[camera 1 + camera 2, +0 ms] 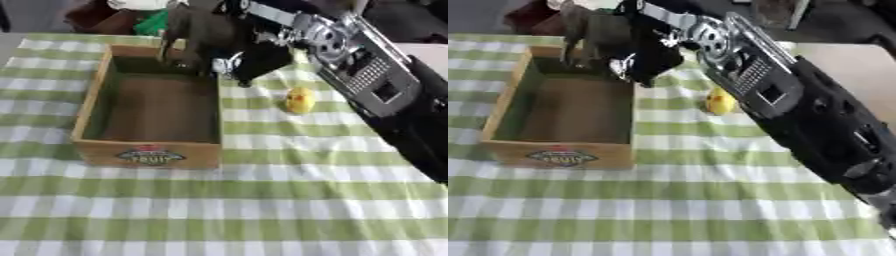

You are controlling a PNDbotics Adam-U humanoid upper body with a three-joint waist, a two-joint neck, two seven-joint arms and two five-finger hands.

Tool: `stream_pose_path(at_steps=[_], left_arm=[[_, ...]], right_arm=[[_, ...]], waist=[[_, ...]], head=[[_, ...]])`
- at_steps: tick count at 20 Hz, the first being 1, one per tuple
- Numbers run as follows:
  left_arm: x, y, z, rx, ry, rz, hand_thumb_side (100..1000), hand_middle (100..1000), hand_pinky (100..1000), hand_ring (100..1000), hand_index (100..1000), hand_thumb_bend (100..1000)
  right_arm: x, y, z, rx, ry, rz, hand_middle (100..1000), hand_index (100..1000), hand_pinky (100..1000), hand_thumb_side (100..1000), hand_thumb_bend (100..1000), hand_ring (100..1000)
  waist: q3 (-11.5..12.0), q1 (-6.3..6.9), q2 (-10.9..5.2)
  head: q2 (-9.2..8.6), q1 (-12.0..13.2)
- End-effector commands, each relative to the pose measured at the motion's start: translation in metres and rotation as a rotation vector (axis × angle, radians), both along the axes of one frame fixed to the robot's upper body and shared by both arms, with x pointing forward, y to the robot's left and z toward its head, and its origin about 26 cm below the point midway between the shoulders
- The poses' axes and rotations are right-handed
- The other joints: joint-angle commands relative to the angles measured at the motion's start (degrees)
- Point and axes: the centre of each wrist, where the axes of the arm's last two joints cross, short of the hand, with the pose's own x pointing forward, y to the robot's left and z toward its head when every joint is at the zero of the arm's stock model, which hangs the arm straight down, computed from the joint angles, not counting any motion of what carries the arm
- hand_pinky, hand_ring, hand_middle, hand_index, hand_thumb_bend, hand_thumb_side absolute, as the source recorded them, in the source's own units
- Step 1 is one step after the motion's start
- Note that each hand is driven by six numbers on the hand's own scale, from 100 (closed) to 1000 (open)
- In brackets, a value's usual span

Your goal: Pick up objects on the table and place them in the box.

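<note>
A wooden box (87, 107) with a fruit label on its front wall stands at the left of the green checked table, and its inside looks bare. A small yellow object (299, 100) lies on the cloth to the right of the box. My right arm reaches in from the right, and my right hand (188, 35) hangs over the box's far right corner, nearly closed, with its fingers pointing straight down. A small white and blue thing (223, 64) shows under the black part of the hand, by the box's right wall. My left hand shows in no view.
The silver and black forearm (750, 75) crosses above the cloth to the right of the yellow object. Beyond the far table edge lie dark and green things (149, 22). A beige surface (850, 65) sits at the far right.
</note>
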Motion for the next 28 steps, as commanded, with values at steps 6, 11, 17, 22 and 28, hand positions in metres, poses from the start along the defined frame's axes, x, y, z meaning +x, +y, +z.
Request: stream_pose_path(at_steps=[6,11,17,22,28], left_arm=[[0.0,-0.001,0.008,0.019,-0.023,-0.015,874,633,475,571,751,100],[0.0,-0.002,0.009,0.02,-0.025,-0.019,875,633,475,570,751,100],[0.001,-0.003,0.01,0.021,-0.029,-0.024,875,633,475,570,750,100],[0.001,-0.004,0.011,0.022,-0.031,-0.032,875,632,475,570,749,100],[0.002,-0.005,0.012,0.023,-0.032,-0.035,875,632,475,570,749,100]], right_arm=[[0.032,0.032,0.003,0.046,-0.004,-0.015,100,222,553,306,100,351],[0.051,0.038,-0.004,0.049,-0.009,-0.011,100,222,555,306,100,352],[0.061,0.041,-0.011,0.051,-0.006,-0.029,100,221,555,309,100,353],[0.079,0.047,-0.025,0.038,-0.004,-0.081,100,222,555,312,100,357],[0.099,0.047,-0.047,-0.014,0.033,-0.118,132,285,585,302,100,403]], waist=[[0.5,0.02,-0.86],[1.1,-0.21,-0.47],[1.6,-0.43,-0.25],[2.3,-0.59,-0.09],[2.6,-0.78,0.03]], head=[[-0.92,-0.9],[-1.25,-1.1],[-1.49,-1.3],[-1.64,-1.8],[-1.73,-2.1]])
